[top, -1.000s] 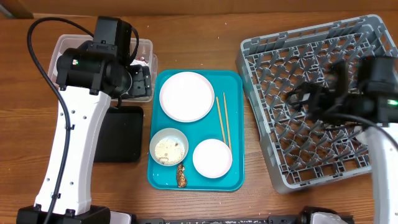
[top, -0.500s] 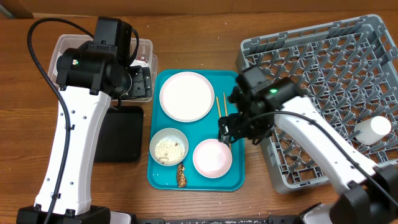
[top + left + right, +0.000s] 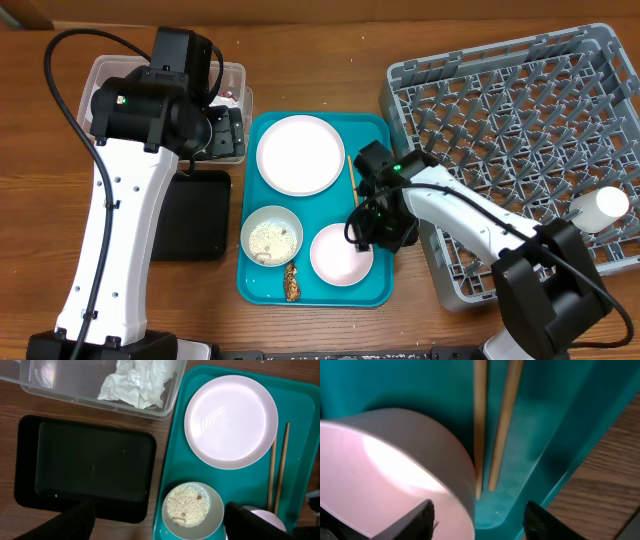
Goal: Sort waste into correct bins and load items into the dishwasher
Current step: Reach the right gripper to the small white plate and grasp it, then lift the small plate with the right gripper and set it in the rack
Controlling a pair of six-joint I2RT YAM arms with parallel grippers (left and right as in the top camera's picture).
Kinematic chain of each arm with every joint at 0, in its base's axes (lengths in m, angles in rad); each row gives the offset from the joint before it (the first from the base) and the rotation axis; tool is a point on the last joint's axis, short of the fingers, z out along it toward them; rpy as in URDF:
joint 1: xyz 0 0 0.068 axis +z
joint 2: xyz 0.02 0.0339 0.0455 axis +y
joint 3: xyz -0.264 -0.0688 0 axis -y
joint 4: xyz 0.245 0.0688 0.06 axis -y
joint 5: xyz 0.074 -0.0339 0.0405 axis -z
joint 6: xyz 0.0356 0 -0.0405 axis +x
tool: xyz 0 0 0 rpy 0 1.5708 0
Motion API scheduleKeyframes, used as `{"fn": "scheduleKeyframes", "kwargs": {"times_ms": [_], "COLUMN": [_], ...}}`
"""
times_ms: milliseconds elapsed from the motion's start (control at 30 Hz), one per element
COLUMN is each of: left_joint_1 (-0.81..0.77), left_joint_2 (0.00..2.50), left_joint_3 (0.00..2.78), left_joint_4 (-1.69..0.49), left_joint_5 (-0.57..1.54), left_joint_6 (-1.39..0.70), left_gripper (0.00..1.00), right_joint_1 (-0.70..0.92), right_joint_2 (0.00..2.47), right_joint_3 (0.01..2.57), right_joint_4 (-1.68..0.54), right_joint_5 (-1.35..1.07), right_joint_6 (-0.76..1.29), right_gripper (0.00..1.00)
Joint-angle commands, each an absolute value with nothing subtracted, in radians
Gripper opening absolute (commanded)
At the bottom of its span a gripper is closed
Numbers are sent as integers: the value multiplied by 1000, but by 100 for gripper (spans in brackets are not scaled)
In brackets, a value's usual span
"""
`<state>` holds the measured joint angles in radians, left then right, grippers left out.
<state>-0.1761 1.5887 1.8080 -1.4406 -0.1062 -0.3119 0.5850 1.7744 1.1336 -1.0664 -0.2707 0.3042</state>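
The right tool [image 3: 477, 516] is open at a moderate width and holds nothing. Its two dark fingertips [image 3: 422, 519] sit low over a teal serving tray [image 3: 375, 140]. Between them lie the near rim of an empty white bowl [image 3: 385, 460] and the lower ends of two thin wooden chopsticks [image 3: 507, 420]; whether the tips touch either cannot be told. The chopsticks lie side by side along the tray's right wall, just beside the bowl. The left tool [image 3: 160, 521] is spread wide and empty, hanging above the tray's left edge and a shallow black tray [image 3: 90, 465]. Behind the black tray, a clear plastic tub [image 3: 75, 385] holds a crumpled white napkin [image 3: 137, 382]. On the teal tray sit a round pale pink plate [image 3: 231, 421], a small bowl of loose rice [image 3: 192, 510], and a brown food piece [image 3: 292, 283]. To the right on the wooden surface [image 3: 320, 70] stands a grey dishwasher rack [image 3: 500, 100], with a white cup [image 3: 598, 208] lying near its right edge.
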Motion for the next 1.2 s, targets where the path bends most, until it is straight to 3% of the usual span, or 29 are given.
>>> {"fn": "scheduleKeyframes", "kwargs": {"times_ms": [0, 67, 167, 200, 500, 733, 900, 1167], "left_joint_1": [-172, -172, -172, -172, -172, -172, -172, -172], "left_joint_2": [1582, 1582, 1582, 1582, 1582, 1582, 1582, 1582], "left_joint_3": [1815, 1815, 1815, 1815, 1815, 1815, 1815, 1815], "left_joint_4": [-1439, -1439, -1439, -1439, -1440, -1440, -1439, -1433], "left_joint_5": [-111, -111, -111, -111, -111, -111, -111, -111], "left_joint_6": [-311, -311, -311, -311, -311, -311, -311, -311], "left_gripper": [84, 84, 84, 84, 83, 84, 82, 82], "right_joint_1": [590, 590, 590, 590, 544, 391, 236, 41], "right_joint_2": [1775, 1775, 1775, 1775, 1665, 1483, 1395, 1439], "right_joint_3": [1107, 1105, 1106, 1109, 1243, 1443, 1473, 1473], "right_joint_4": [-1043, -1036, -1026, -1024, -1092, -1127, -943, -676], "right_joint_5": [-263, -263, -263, -263, -211, 58, 377, 667], "right_joint_6": [316, 316, 316, 316, 315, 315, 271, 201], "right_gripper": [44, 24, 15, 4, 4, 4, 4, 4]}}
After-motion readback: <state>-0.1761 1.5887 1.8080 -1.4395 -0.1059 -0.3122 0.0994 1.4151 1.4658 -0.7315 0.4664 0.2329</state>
